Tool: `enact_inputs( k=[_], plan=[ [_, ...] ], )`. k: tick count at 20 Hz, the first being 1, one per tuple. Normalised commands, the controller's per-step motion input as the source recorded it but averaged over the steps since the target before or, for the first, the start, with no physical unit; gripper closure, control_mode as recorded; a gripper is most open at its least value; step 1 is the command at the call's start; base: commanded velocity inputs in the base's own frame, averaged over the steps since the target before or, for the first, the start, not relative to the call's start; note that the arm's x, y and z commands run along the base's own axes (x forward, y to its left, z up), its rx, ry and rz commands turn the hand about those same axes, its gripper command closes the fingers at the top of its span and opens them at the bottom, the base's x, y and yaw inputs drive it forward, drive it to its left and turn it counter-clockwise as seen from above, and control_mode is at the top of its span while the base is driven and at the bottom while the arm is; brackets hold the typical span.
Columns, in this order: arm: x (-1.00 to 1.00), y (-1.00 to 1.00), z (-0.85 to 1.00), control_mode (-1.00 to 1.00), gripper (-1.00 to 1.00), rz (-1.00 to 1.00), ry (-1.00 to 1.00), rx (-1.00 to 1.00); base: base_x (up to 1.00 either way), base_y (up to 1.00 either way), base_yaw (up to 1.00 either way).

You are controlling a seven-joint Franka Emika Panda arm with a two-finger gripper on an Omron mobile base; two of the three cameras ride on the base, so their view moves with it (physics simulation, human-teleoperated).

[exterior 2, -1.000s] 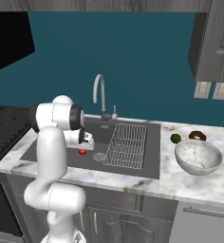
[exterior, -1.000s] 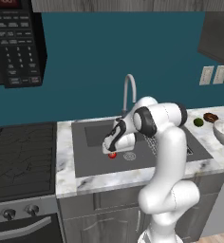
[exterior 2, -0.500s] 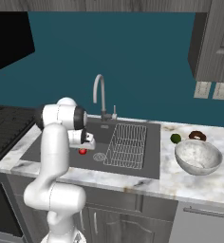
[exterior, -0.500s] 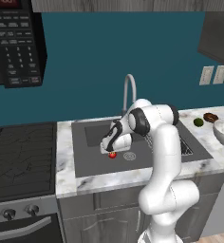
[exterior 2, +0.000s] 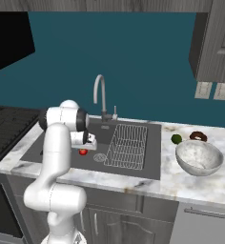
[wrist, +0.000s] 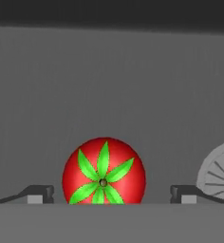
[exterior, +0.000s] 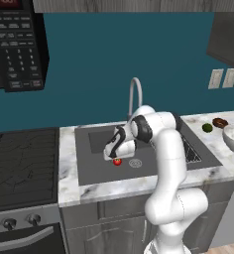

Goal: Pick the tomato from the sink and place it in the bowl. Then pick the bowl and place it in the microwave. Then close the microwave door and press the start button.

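Note:
The tomato point(wrist: 104, 172), red with a green stem star, lies on the dark floor of the sink point(exterior: 91, 166), left of the round drain point(wrist: 217, 173). My gripper point(wrist: 111, 194) hangs straight over it, open, one fingertip on each side with a gap to the fruit. From the left base the gripper point(exterior: 115, 155) sits low in the basin just above the tomato point(exterior: 117, 161). The right base view has the tomato point(exterior 2: 83, 152) just below the hand. The marbled bowl point(exterior 2: 199, 157) stands on the counter right of the sink. The black microwave point(exterior: 17, 47) hangs at upper left.
A wire rack point(exterior 2: 127, 146) fills the sink's right half and a curved faucet point(exterior 2: 100, 95) rises behind it. A small green fruit point(exterior 2: 176, 138) and a dark brown ring point(exterior 2: 198, 136) lie behind the bowl. A black stove point(exterior: 20, 168) adjoins the counter on the left.
The hand has sunk lower into the sink, closer onto the tomato. The jaws stay wide. The tomato and the bowl have not moved.

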Motion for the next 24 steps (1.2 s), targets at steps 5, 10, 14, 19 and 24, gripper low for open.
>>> enact_inputs(
  k=[5,10,14,19,24],
  plan=[
    [0.19,0.0,-0.22,-1.0,1.0,0.0,0.0,0.0,0.0,0.0,0.0],
    [0.04,0.0,-0.05,-1.0,1.0,0.0,0.0,0.0,0.0,0.0,0.0],
    [-0.25,0.0,0.5,-1.0,1.0,0.0,-0.01,0.0,0.0,0.0,0.0],
    [-0.38,0.0,0.99,-1.0,1.0,0.0,0.0,0.0,0.0,0.0,0.0],
    [-0.4,0.0,1.0,-1.0,1.0,0.0,0.0,0.0,0.0,0.0,0.0]
  ],
)
